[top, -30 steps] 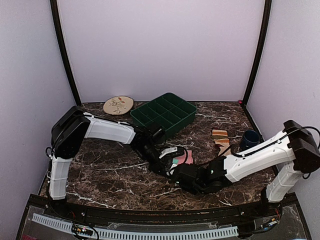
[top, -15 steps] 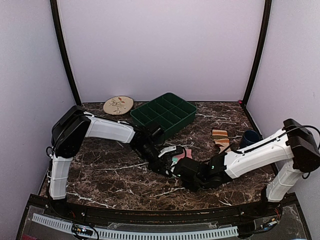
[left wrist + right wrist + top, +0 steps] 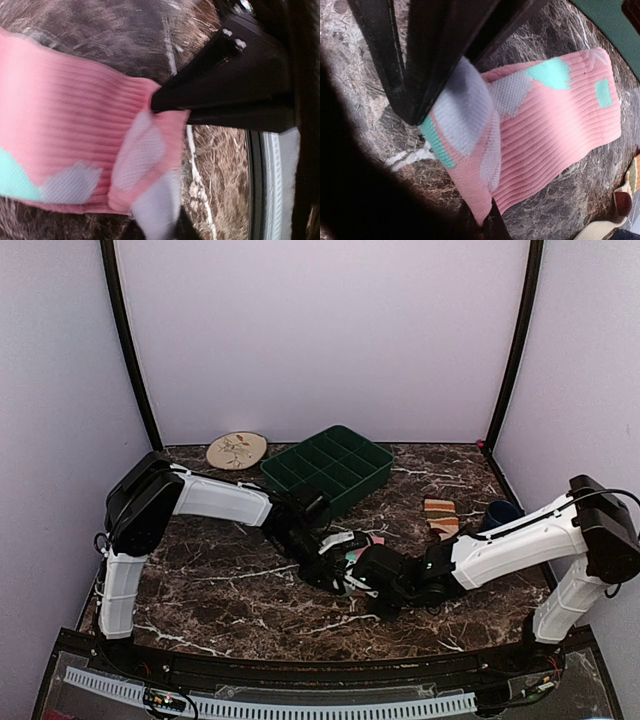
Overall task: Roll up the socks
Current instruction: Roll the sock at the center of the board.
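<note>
Centrally on the marbled tabletop (image 3: 220, 570), the two arms are brought together over the pink sock (image 3: 555, 125), which is laid flat on the stone just in front of the green compartment tray (image 3: 328, 468). The sock's near end, with its white and mint patches, is lifted off the surface and folded back over the ribbed pink part. The left gripper (image 3: 333, 562) is easing open at that raised end; in the right wrist view its black fingers (image 3: 420, 60) are seen against the white patch. The right gripper (image 3: 358, 575) is closed, and a corner of the same folded end is pinched between its tips at the bottom of its own view. The two grippers are set just beside each other. The rest of the sock is stretched out flat behind the fold. The tan sock (image 3: 440, 514) with the striped cuff is left lying well apart to the right, near a dark blue cup (image 3: 498, 515). A round patterned plate (image 3: 237, 450) is seen at the far left, beside the tray.
</note>
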